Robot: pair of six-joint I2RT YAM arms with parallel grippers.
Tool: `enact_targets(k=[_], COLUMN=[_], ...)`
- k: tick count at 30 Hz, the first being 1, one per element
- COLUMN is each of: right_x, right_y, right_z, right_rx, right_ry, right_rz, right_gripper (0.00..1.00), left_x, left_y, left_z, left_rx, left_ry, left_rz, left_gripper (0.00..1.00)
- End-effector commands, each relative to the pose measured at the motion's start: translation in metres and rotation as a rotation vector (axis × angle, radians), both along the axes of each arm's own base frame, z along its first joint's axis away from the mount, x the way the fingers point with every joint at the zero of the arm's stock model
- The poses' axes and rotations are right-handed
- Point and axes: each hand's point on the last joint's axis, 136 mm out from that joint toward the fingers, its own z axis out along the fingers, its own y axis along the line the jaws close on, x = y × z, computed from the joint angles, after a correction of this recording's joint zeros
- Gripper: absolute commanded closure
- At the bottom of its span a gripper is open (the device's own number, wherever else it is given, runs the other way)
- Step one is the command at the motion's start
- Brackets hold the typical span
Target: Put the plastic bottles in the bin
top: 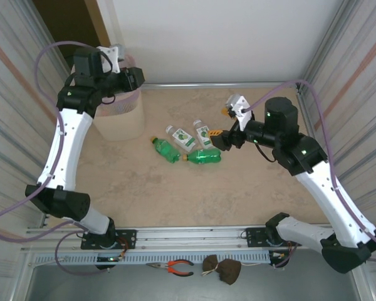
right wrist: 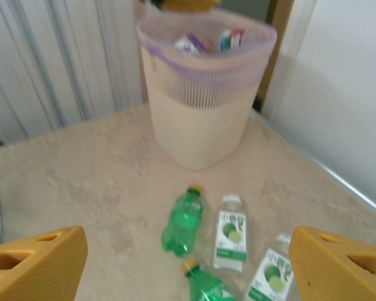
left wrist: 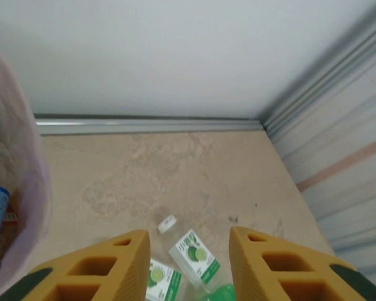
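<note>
Four bottles on the counter, both end effectors empty.

On the left, my left end effector hangs by the rim of the bin, fingers parted a little with nothing between them; inside the bin I can see several binned bottles. Just right of the bin lie two green bottles and two clear bottles, close together, all on their sides. Farthest right, my right end effector is spread wide near the rightmost clear one, gripping nothing.
</note>
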Motion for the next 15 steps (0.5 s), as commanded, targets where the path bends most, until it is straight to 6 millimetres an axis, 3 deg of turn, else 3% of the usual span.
enact_targets(k=[1,5,8,15], right_x=[0.002,0.009,0.026,0.059], right_y=[0.0,0.003,0.005,0.041], right_z=[-0.043,-0.086,-0.116,-0.168], right_rx=[-0.14,-0.291,-0.376,-0.377], right_ry=[0.045,0.088,0.118,0.242], right_rz=[0.065,0.13,0.118,0.07], right_gripper=[0.18,0.18,0.2,0.19], left_x=[-0.021,-0.036,-0.047,-0.07], left_y=[-0.005,-0.011,-0.012,-0.005], left_z=[-0.021,-0.05,-0.073,-0.109], left_rx=[0.066,0.082,0.056,-0.007], left_ry=[0.043,0.107,0.175,0.253], left_rz=[-0.037,-0.05,-0.032,0.032], left_gripper=[0.62,0.62,0.62,0.63])
